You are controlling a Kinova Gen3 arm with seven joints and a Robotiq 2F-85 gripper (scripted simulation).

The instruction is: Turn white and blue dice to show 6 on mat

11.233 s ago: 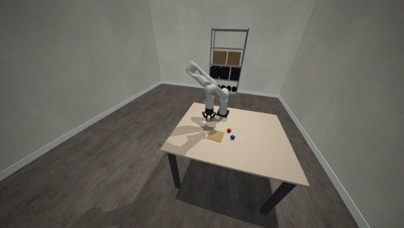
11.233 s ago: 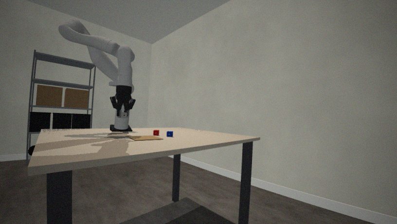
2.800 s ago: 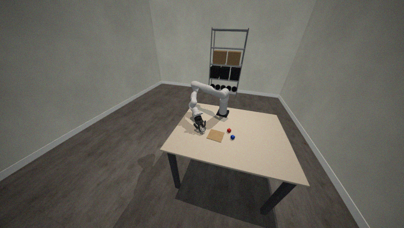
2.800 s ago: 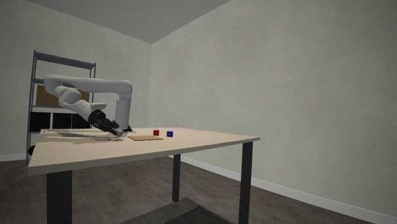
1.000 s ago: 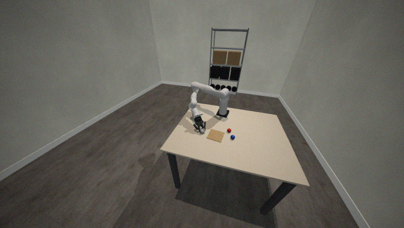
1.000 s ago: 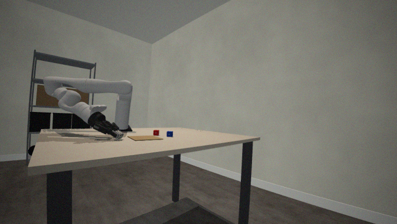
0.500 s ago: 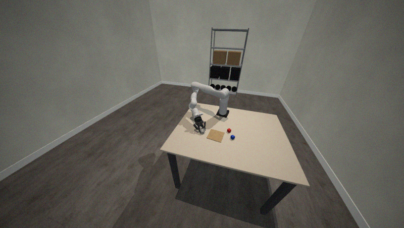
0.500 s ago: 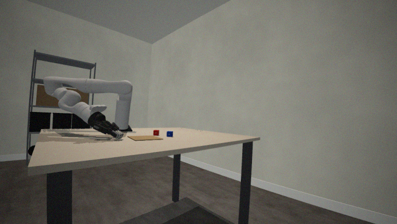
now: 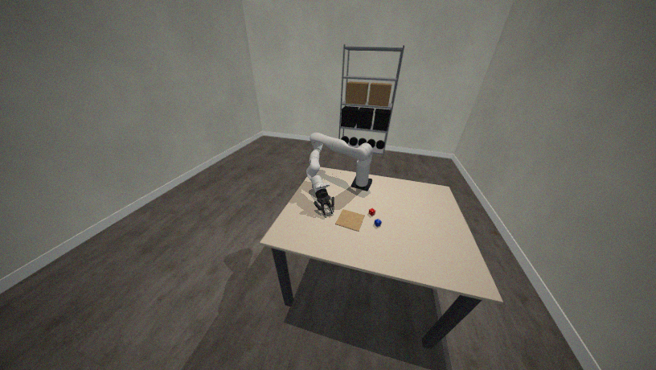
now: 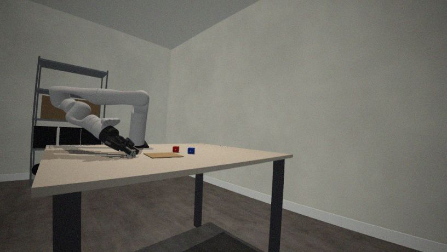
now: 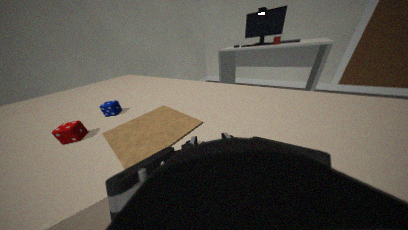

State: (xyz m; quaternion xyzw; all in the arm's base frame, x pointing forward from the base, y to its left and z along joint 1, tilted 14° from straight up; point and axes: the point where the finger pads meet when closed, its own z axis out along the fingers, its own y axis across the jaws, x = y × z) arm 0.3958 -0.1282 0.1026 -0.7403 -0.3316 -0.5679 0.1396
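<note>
My gripper (image 9: 328,213) (image 10: 131,153) is low over the table, tilted, left of the mat. Its fingers stand partly open. A small pale shape between the fingertips seems to be the white die; the fingers mostly hide it, and its top face cannot be read. In the wrist view the black gripper body hides that spot. The blue die (image 9: 377,223) (image 10: 191,150) (image 11: 110,108) and the red die (image 9: 371,211) (image 10: 176,149) (image 11: 70,132) rest on the table right of the mat, apart from each other. The tan mat (image 9: 350,220) (image 10: 163,155) (image 11: 152,133) lies flat, with no die on it.
The table (image 9: 413,239) (image 10: 219,154) bears everything. The arm's base (image 9: 362,183) stands at its back edge, behind the mat and dice. A shelf rack (image 9: 373,78) stands against the far wall. The wrist view shows a desk with a monitor (image 11: 265,22) beyond the table.
</note>
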